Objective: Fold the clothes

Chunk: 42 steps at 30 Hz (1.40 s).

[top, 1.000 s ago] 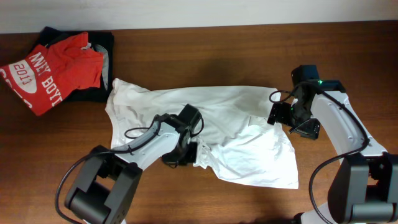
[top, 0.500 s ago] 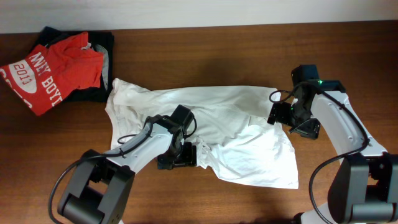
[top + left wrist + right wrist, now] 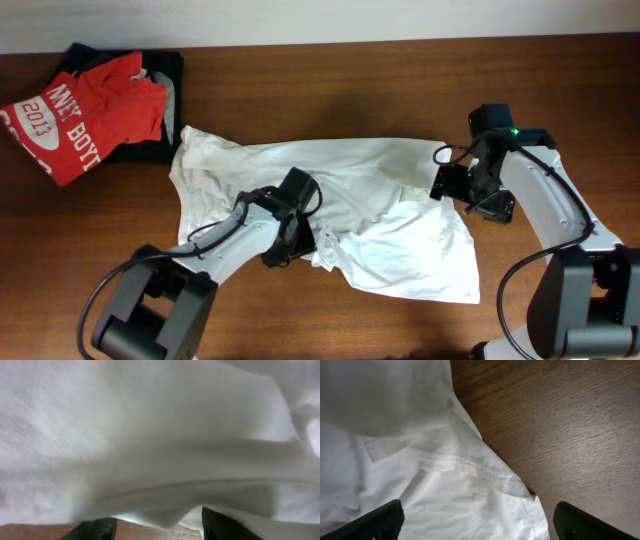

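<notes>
The white T-shirt (image 3: 360, 170) stretches left-to-right across mid-frame, with the left gripper (image 3: 285, 248) on its lower edge and the right gripper (image 3: 447, 186) at its right edge, the left half open and closing, the right spread wide, clamping nothing.

Thin matt white cloth T-shirt (image 3: 400, 240), smooth grained dark wood table (image 3: 330, 90), red shirt (image 3: 80, 120) of matt cloth
</notes>
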Each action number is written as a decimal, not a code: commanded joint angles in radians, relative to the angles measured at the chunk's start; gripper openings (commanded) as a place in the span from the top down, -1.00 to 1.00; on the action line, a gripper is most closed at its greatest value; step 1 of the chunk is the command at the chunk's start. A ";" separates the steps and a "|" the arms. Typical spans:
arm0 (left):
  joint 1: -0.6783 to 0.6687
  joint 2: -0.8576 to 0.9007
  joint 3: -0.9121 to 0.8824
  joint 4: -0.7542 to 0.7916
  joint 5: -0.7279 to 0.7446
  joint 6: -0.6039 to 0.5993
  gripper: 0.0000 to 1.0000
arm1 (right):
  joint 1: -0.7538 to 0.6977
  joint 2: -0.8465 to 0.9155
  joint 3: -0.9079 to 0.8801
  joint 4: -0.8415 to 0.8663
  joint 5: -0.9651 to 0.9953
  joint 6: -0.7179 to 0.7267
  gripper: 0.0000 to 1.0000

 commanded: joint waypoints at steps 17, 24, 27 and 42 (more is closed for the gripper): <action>-0.051 0.074 0.186 -0.454 -0.104 0.038 0.99 | 0.005 -0.005 -0.003 0.001 0.005 0.000 -0.97; -0.051 0.048 0.186 -0.644 -0.105 0.047 0.99 | 0.005 -0.005 -0.003 0.000 0.005 0.000 -0.97; -0.053 -0.128 0.185 -0.790 -0.145 0.047 0.99 | 0.005 -0.005 -0.003 0.000 0.005 0.000 -0.97; -0.227 -0.283 0.185 -0.893 -0.113 0.043 0.97 | -0.201 -0.045 -0.002 -0.134 -0.023 0.027 -0.97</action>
